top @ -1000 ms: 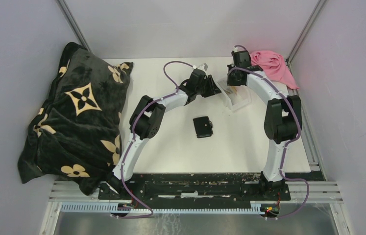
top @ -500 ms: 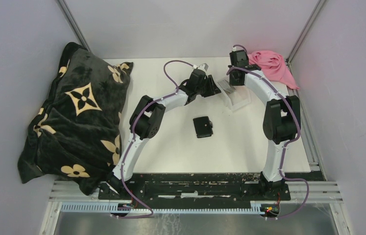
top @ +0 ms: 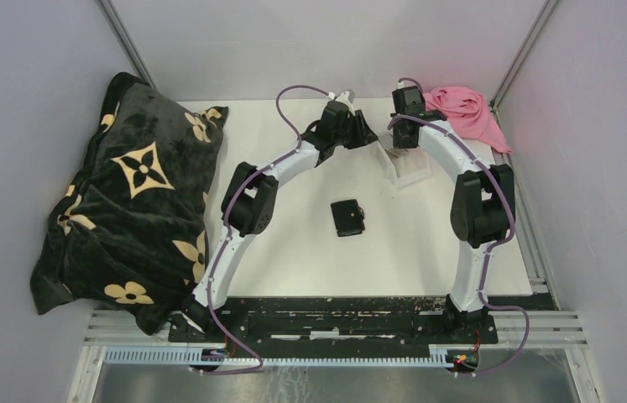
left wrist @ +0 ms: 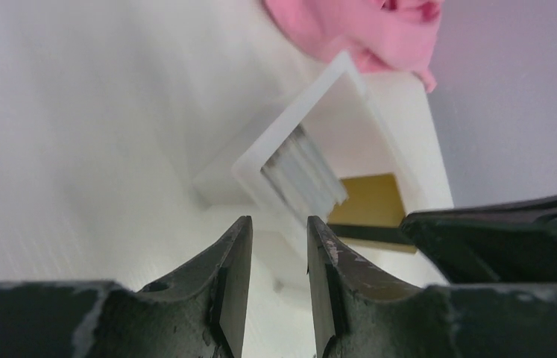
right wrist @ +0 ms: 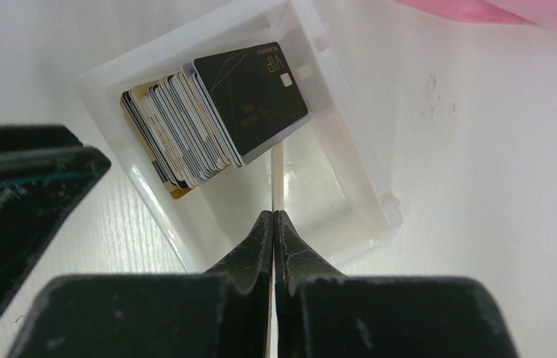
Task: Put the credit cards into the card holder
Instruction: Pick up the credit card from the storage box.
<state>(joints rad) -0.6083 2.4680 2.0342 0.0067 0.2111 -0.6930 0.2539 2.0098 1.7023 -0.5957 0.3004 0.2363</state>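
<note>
A clear tray (right wrist: 186, 46) at the back right holds a leaning stack of credit cards (right wrist: 178, 130), with a black VIP card (right wrist: 253, 93) in front. My right gripper (right wrist: 274, 215) hangs above the tray, shut on one thin card seen edge-on (right wrist: 277, 175). In the left wrist view that card shows tan/gold (left wrist: 368, 200). Just left of the tray (left wrist: 290, 119), my left gripper (left wrist: 279, 224) is open with nothing between its fingers. The card holder (top: 347, 217), a small black wallet, lies closed mid-table, apart from both grippers.
A pink cloth (top: 465, 109) lies in the back right corner behind the tray (top: 406, 165). A large black pillow with tan flowers (top: 129, 201) fills the left side. Grey walls enclose the table.
My right gripper has shut on the card and shifted slightly. The left gripper has shifted back toward the far wall, still beside the tray.
</note>
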